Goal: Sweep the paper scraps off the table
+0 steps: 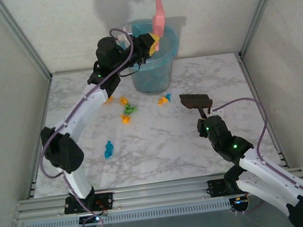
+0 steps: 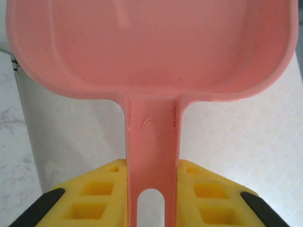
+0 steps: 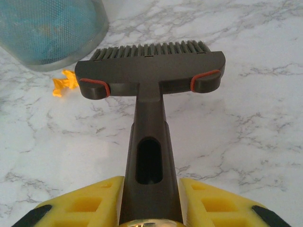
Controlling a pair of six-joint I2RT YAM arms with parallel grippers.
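top external: left gripper [image 1: 153,40] holds dustpan [image 1: 158,15], right gripper [image 1: 204,114] holds brush [image 1: 195,100].

Pink dustpan [image 1: 158,14]: stands nearly upright over the bin, pan end uppermost, handle at the bottom. Bin [image 1: 155,74]: round, mesh wall, blue lining, at the far middle. Brush [image 1: 195,101]: dark, two red-edged tabs on its head, nearer than the bin and to its right, bristles pointing towards the far side.

Place: looking like a robot lab test cell, not a home.
Frame: aluminium rails [image 1: 160,191] are boxing in the marble-patterned table [image 1: 162,156].
Walls: plain white panels [image 1: 5,81] are closing it off.
Machines: two robot arms [image 1: 80,113] are sitting bolted to the near rail.
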